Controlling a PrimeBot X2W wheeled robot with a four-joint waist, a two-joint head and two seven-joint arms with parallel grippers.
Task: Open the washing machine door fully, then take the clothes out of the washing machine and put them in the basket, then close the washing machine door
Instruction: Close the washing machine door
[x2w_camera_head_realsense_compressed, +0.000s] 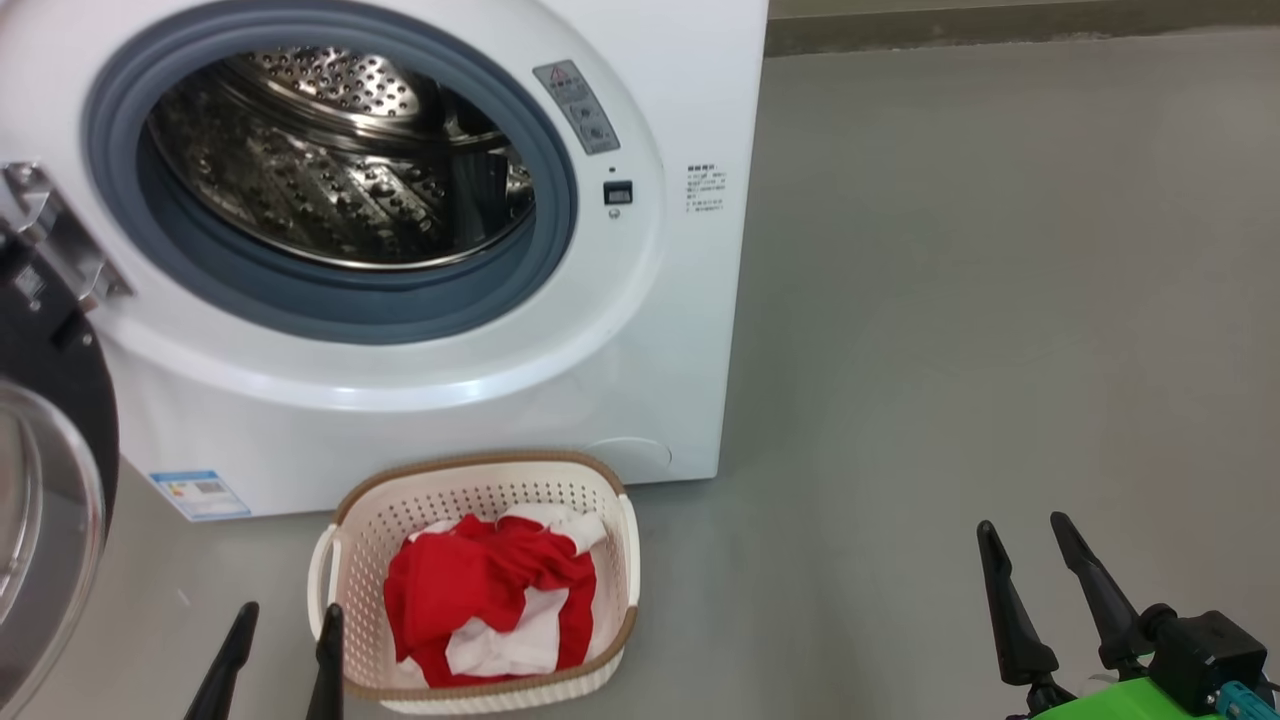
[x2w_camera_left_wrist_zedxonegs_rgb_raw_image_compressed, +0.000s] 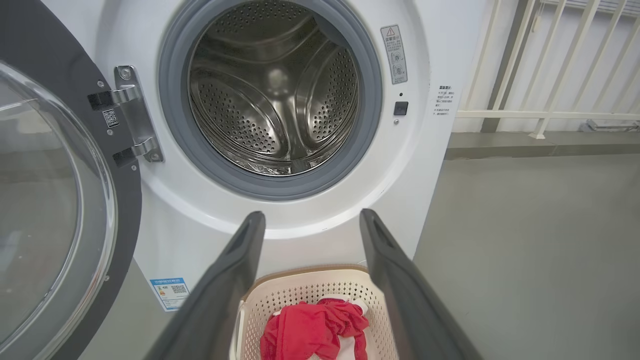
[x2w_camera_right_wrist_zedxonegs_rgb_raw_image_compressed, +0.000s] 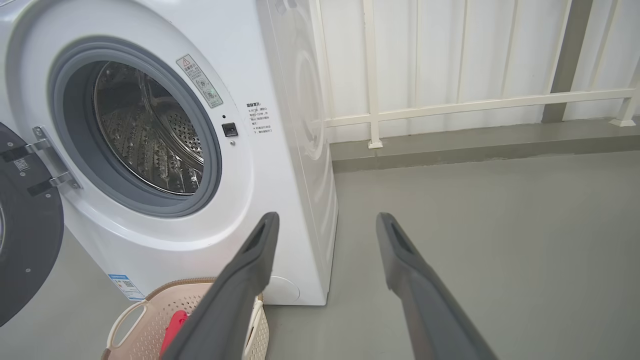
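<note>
The clothes (x2w_camera_head_realsense_compressed: 490, 590) fill the basket (x2w_camera_head_realsense_compressed: 478, 480) (door (x2w_camera_head_realsense_compressed: 50, 480) open).

Lit brightly and evenly; throws only faint, diffuse shadows on the floor (x2w_camera_head_realsense_compressed: 950, 300); glints off the steel drum (x2w_camera_head_realsense_compressed: 330, 170); mirrors pale reflections in the door glass (x2w_camera_left_wrist_zedxonegs_rgb_raw_image_compressed: 45, 200) at 9 o'clock; bows the railing (x2w_camera_left_wrist_zedxonegs_rgb_raw_image_compressed: 540, 100) toward 2 o'clock; renders the left pincer (x2w_camera_left_wrist_zedxonegs_rgb_raw_image_compressed: 311, 216) slightly soft at 6 o'clock.

Cropped, unreadable
The washing machine door (x2w_camera_head_realsense_compressed: 45, 500), left of the washing machine (x2w_camera_head_realsense_compressed: 650, 330), is cut off — blue label (x2w_camera_head_realsense_compressed: 200, 494) print is illegible.
</note>
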